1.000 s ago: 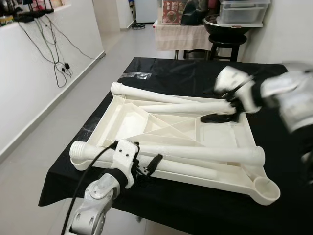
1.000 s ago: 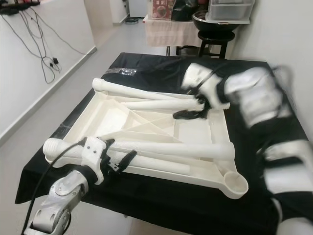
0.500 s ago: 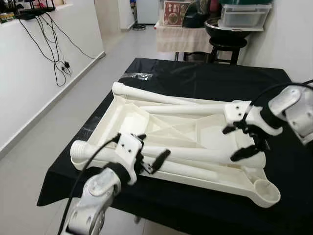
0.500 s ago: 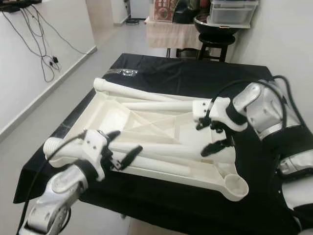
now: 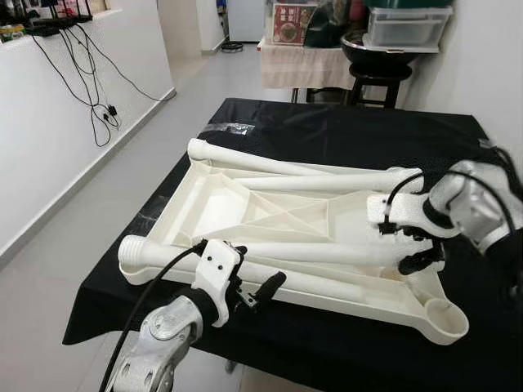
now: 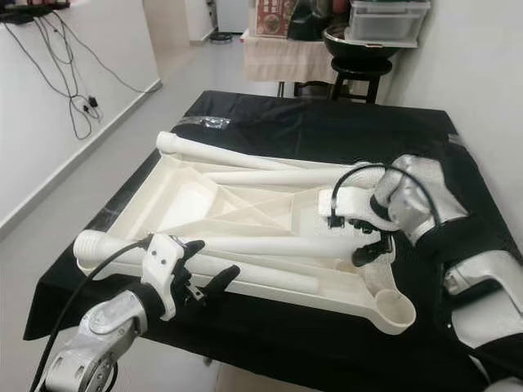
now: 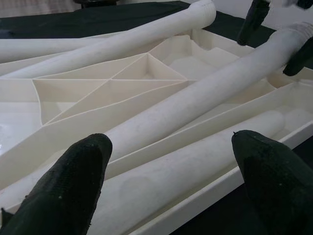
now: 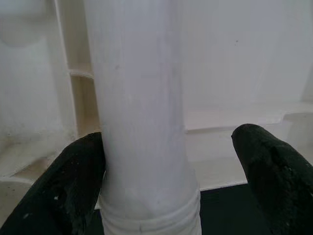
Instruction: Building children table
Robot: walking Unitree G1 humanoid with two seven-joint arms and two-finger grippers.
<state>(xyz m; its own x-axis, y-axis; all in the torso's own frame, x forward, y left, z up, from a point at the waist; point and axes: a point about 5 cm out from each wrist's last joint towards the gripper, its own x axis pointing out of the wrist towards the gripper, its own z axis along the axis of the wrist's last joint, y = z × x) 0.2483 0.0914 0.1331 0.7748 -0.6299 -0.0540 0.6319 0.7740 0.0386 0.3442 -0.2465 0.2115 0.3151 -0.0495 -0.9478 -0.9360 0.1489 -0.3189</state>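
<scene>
A black-draped table (image 5: 327, 131) carried the work: a wide cream plastic tabletop (image 5: 237, 192), turned underside up so its ribbing showed, with sockets at its corners. The socket at 5 o'clock (image 5: 446, 316) stood bare. Four long cream plastic tube legs lay loose across the tabletop — none looked fitted, so by my reading the build had hardly begun and all four were left to seat.

Of these, the middle leg (image 5: 327, 251) ran from 9 toward 3 o'clock, and the near leg (image 5: 319, 282) lay just beside the front rim.

The right gripper (image 5: 409, 245) sat at 3 o'clock over the middle leg's end. Its fingers were spread wide on either side of the tube; in the right wrist view one finger (image 8: 78, 181) touched the leg while the other stood apart, so it had no firm hold yet.

The left gripper (image 5: 255, 282) hovered at 7 o'clock by the front rim, fingers parted wide and empty, pointed along the near leg.
</scene>
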